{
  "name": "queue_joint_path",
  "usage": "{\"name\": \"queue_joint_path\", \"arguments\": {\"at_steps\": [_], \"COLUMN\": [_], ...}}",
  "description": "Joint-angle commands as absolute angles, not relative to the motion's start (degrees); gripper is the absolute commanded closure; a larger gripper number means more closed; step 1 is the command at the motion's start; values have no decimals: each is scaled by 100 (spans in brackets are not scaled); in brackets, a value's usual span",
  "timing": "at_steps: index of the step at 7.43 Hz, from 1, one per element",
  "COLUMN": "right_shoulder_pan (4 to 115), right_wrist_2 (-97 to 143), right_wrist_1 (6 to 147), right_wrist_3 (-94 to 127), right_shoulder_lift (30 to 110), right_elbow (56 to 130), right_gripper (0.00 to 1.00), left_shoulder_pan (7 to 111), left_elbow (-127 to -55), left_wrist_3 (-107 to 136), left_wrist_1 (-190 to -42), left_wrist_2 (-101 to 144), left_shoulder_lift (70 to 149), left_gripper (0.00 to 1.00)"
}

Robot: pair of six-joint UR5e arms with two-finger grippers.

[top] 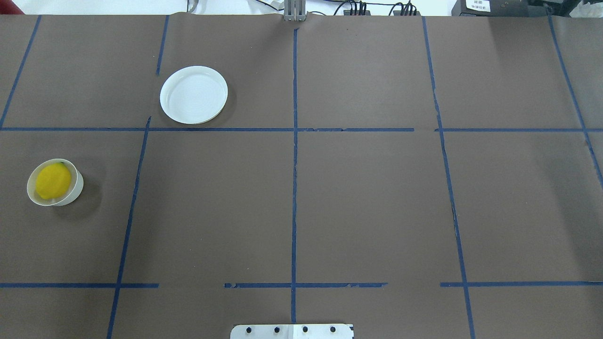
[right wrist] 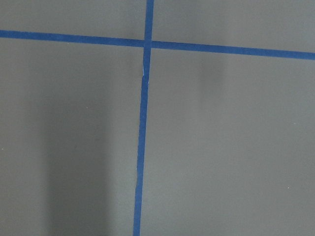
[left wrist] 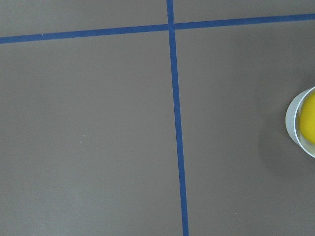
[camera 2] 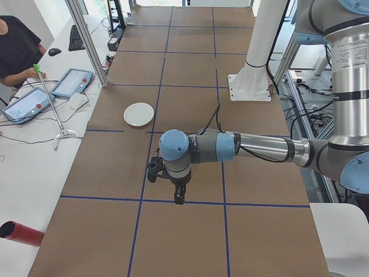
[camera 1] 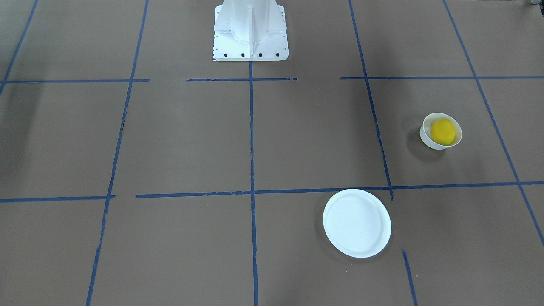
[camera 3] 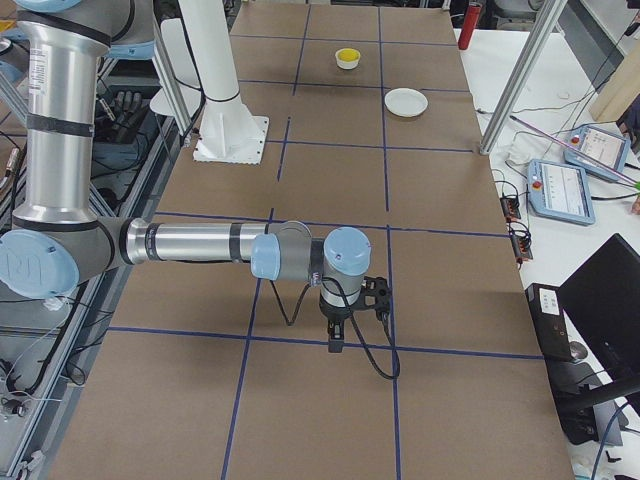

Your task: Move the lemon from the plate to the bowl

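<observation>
In the overhead view the lemon (top: pixel 53 181) lies inside the bowl (top: pixel 78 187), at about 9 o'clock on the table. The plate (top: pixel 193 94), at 1 o'clock from the bowl and well apart, holds nothing, so the move looks done. The lemon is likely light and firm with slightly slippery skin, best gripped across its short middle. The left gripper (camera 2: pixel 179 196) and right gripper (camera 3: pixel 337 340) show only in side views; I cannot tell how far open either is, but both hold nothing.
</observation>
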State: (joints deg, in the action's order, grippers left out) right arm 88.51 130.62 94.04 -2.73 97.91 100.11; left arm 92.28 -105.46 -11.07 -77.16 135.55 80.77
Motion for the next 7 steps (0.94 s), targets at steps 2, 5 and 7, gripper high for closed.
{"name": "queue_joint_path", "arguments": {"at_steps": [2, 5, 7], "right_shoulder_pan": [8851, 8851, 8851], "right_wrist_2": [13061, 13061, 13061], "right_wrist_1": [9404, 9404, 9404], "right_wrist_3": [-272, -272, -272], "right_shoulder_lift": [9791, 9791, 9791], "right_elbow": [10011, 10011, 10011], "right_gripper": [0, 0, 0], "left_shoulder_pan": [9229, 9229, 9229], "left_elbow": [-10477, -10442, -10415], "left_wrist_3": [-1116, -1107, -1108], "left_wrist_1": [-7734, -7726, -7726], "left_wrist_2": [13553, 13527, 13509], "left_shoulder_lift": [8068, 8121, 8112], "left_gripper": [0, 0, 0]}}
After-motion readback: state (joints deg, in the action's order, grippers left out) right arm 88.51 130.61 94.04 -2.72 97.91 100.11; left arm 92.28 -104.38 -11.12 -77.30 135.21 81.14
